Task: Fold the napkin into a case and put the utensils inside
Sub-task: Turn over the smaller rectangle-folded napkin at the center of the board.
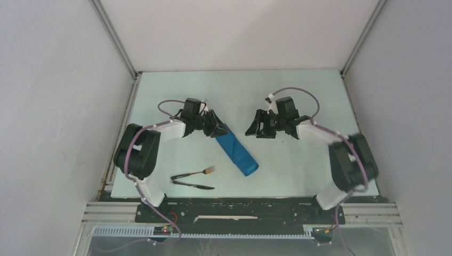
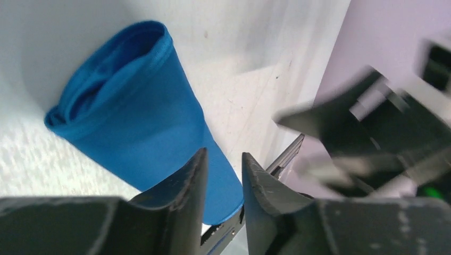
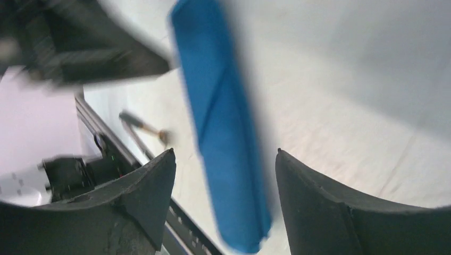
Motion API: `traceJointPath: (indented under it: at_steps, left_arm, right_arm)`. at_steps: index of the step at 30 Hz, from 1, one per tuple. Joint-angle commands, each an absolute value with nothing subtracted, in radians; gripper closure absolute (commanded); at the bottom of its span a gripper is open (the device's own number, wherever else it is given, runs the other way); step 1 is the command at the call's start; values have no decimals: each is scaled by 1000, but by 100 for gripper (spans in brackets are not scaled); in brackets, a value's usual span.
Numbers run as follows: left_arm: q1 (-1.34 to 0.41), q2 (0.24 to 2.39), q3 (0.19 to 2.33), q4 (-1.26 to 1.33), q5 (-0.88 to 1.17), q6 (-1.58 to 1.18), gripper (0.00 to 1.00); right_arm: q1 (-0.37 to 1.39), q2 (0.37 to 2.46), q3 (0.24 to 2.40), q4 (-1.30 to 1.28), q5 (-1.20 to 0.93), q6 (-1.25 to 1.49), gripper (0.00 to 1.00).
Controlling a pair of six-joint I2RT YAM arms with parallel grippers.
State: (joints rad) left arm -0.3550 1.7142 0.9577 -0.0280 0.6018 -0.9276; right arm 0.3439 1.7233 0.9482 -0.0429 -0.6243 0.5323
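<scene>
My right gripper [image 3: 225, 159] is spread wide and holds nothing. The plain bright blue cloth napkin [image 1: 238, 152] lies on the pale table [image 1: 298, 165] just beyond its fingertips, apart from them. It is folded into a long narrow case [image 3: 226, 133].

My left gripper [image 2: 223, 156] sits at the far end of that case, its dark fingers [image 2: 194, 180] only narrowly parted. The blue cloth runs under and between them, but I cannot tell whether they pinch it or merely stand over it. From there the case stretches away to its open mouth [image 2: 114, 69], a rounded lip with layers of cloth showing inside.

The small metal fork with the dark handle [image 1: 198, 172] and the slim dark knife [image 1: 196, 185] lie side by side. They are well apart from both grippers, back toward my bases and on my left arm's side of the mouth.

The folding looks done, so I judge that loading comes next. To do it well, I want the left gripper to pin its end so the soft cloth cannot slide or unroll. The right gripper should go down to the fork, take it by the handle and keep it low and in line with the case. It should feed the fork in through the mouth rather than push against the lip, which would probably crumple or drag the fold. The knife then goes in the same way.
</scene>
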Motion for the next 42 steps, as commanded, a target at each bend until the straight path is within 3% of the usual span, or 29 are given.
traceJointPath:
  at_steps: [1,6,15,19,23,26,35,42]
  left_arm:
    - [-354,1786,1009,146,652,-1024,70]
    - [-353,1875,1038,179,639,-1044,78]
    - [-347,2004,1040,159,581,-988,81]
    - [-348,2020,1051,128,567,-945,78]
    - [-349,1941,1070,95,544,-888,61]
    - [-348,1890,1108,60,572,-878,53]
    - [-349,1929,1036,73,478,-945,48]
    - [-356,1885,1017,41,395,-927,42]
  right_arm:
    - [540,1449,937,-393,-384,377,23]
    - [728,1414,798,-28,-593,604,24]
    - [604,1703,574,569,-867,824,22]
    - [587,1678,533,578,-901,825,21]
    - [605,1567,615,402,-876,761,14]
    - [597,1597,681,363,-877,740,12]
    - [615,1740,658,470,-850,785,12]
    - [697,1553,642,163,-638,655,11]
